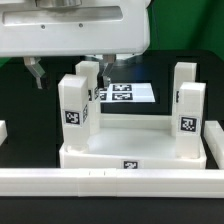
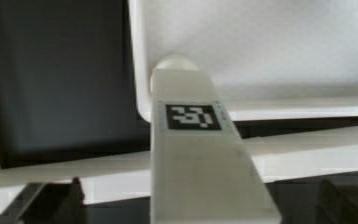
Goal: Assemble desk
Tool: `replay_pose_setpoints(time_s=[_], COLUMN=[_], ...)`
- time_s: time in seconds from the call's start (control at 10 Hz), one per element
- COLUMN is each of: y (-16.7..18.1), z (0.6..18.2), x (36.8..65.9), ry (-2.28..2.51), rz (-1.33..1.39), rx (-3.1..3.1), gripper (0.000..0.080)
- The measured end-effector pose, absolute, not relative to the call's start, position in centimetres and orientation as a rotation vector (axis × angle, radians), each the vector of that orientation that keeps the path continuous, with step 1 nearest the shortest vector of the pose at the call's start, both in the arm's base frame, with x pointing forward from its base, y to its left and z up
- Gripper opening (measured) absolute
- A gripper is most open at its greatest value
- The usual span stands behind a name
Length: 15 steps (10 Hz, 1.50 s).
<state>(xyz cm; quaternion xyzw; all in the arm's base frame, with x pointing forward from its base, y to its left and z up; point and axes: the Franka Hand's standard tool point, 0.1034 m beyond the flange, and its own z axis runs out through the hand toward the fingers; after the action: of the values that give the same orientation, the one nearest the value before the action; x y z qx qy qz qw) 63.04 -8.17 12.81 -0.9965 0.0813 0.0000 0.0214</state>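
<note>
The desk's white tabletop point(image 1: 130, 150) lies upside down with several white tagged legs standing up from its corners. My gripper point(image 1: 69, 70) hangs over the left pair, its dark fingers point(image 1: 35, 72) spread wide on either side. In the wrist view one tagged leg point(image 2: 194, 140) runs up between the open fingers point(image 2: 60, 200) of my gripper point(image 2: 202, 205). It sits near one finger and clear of the other. The front-left leg point(image 1: 75, 105) and back-left leg point(image 1: 88, 82) stand close together; I cannot tell which one lies between the fingers. The tabletop's pale surface point(image 2: 274, 55) shows beyond the leg.
The marker board point(image 1: 128, 93) lies flat behind the tabletop. Two more legs point(image 1: 188, 112) stand on the exterior view's right side. A long white wall point(image 1: 110, 182) runs along the front. A small white piece point(image 1: 3, 130) sits at the left edge.
</note>
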Motion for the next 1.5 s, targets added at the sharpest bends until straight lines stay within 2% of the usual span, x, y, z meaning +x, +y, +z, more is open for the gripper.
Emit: replay_pose_setpoints(time_s=[0.1,0.2,0.3,0.4,0.8,1.5], y=[-8.11,-8.1,-8.13,-8.17,-8.2,-7.76], z=[12.65,12.63,12.63,12.63,12.63,12.51], x=[62.93,62.9,62.9,62.9,62.9,62.89], ry=[0.251,0.248,0.249,0.25,0.283,1.322], rz=[0.003,0.003,0.003,0.003,0.003,-0.118], rx=[-3.089,-3.089,-3.089,-3.089,-3.086,-2.785], gripper=[0.0519,0.0519,0.0369,0.029,0.029,0.029])
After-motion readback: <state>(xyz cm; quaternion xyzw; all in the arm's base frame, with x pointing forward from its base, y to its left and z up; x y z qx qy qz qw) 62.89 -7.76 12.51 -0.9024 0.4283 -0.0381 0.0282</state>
